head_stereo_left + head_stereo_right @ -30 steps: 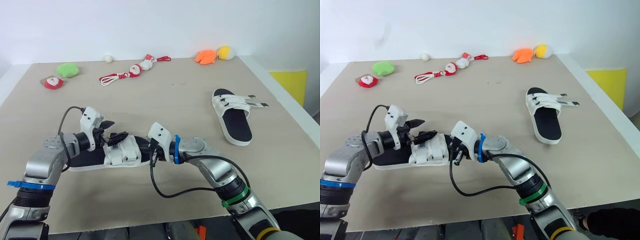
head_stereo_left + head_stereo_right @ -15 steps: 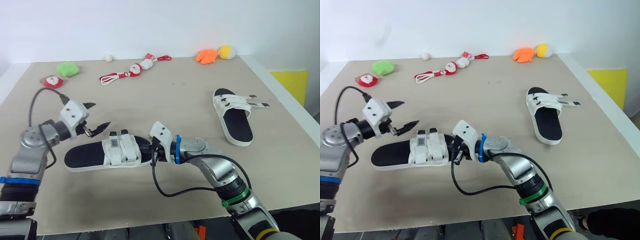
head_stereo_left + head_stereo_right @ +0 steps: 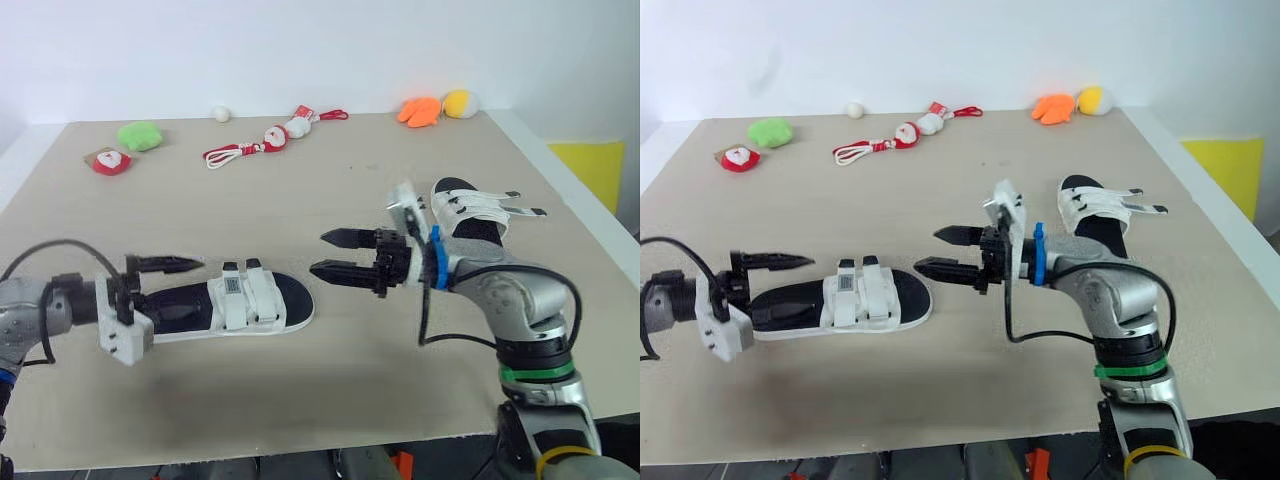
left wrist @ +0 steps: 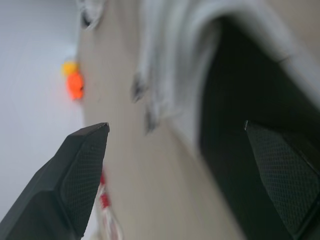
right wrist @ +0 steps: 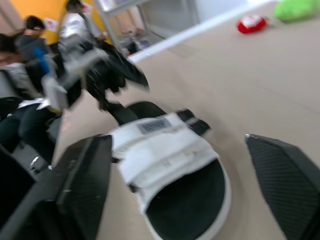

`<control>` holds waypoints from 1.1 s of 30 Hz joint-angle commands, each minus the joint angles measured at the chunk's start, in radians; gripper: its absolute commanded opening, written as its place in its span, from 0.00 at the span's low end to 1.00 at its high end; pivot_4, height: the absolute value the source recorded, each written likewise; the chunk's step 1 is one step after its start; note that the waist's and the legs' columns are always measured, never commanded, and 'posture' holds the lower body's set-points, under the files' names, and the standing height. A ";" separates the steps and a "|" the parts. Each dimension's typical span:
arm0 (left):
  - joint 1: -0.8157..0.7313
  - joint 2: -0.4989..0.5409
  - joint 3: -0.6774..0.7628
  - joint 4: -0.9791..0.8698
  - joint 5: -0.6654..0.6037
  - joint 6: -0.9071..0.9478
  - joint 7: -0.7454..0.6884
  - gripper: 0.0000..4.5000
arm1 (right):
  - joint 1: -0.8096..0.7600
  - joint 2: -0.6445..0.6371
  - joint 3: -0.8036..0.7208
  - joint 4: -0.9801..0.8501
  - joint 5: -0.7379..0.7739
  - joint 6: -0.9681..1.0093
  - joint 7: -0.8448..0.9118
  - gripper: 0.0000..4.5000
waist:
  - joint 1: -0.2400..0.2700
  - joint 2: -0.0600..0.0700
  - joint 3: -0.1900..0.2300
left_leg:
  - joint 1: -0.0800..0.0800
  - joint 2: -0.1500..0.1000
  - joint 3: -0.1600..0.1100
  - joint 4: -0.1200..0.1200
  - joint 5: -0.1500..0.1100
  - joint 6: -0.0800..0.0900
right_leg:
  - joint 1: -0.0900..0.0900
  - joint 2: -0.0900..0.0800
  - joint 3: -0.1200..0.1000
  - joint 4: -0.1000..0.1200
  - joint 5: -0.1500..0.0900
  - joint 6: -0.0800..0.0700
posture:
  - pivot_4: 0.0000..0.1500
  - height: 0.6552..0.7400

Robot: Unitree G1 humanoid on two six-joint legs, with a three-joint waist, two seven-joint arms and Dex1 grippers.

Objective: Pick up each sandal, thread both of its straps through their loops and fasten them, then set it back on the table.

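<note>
Sandal [image 3: 225, 305] lies flat on the tabletop [image 3: 330, 180], near the front edge, both straps closed across it. Right gripper [image 3: 322, 254] has let go and drawn back toward the second sandal [image 3: 470, 215]; left gripper [image 3: 175, 275] has retreated to the heel end. Both are spread wide and empty. Judgement: first sandal done, loose-strapped second one next.

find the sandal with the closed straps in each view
Left eye view: sandal left of centre, near the front edge.
Right eye view: sandal, same place.
Left wrist view: sandal close, between the fingers.
Right wrist view: sandal between the fingers.
Shared landmark: its white straps.
</note>
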State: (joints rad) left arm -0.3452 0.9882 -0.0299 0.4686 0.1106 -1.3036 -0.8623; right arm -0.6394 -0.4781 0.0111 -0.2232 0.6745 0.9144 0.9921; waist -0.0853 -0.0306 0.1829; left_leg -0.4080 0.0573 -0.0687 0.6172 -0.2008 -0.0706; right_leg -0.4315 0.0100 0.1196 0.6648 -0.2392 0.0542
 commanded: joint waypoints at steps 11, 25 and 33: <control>-0.111 -0.123 -0.125 0.026 0.095 0.053 0.121 1.00 | -0.075 -0.063 0.005 -0.085 0.059 -0.045 0.048 0.98 | 0.010 0.001 0.000 | 0.000 -0.001 0.000 0.001 0.000 0.000 | 0.001 0.000 0.000 0.001 0.001 0.001 | 1.00 1.00; -0.179 -0.113 -0.058 0.055 0.146 0.259 0.260 0.01 | -0.095 -0.075 0.030 -0.101 0.075 -0.066 0.037 1.00 | 0.009 0.001 0.000 | 0.001 0.000 0.000 0.002 0.000 0.001 | 0.001 0.001 0.000 0.001 0.001 0.002 | 1.00 1.00; -0.188 -0.031 0.065 0.076 0.319 0.739 0.493 0.01 | -0.101 -0.064 0.095 -0.069 0.002 -0.139 0.039 1.00 | 0.006 0.001 0.000 | 0.000 0.000 0.000 0.001 0.000 0.001 | -0.001 0.001 0.000 0.002 0.001 0.002 | 1.00 1.00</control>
State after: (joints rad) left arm -0.5130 0.9178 -0.0534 0.5419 0.4180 -0.6703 -0.4426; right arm -0.7180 -0.5449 0.1064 -0.2847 0.6864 0.8064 1.0256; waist -0.0790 -0.0300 0.1833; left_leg -0.4087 0.0574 -0.0689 0.6185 -0.2004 -0.0700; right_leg -0.4329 0.0114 0.1200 0.6667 -0.2382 0.0565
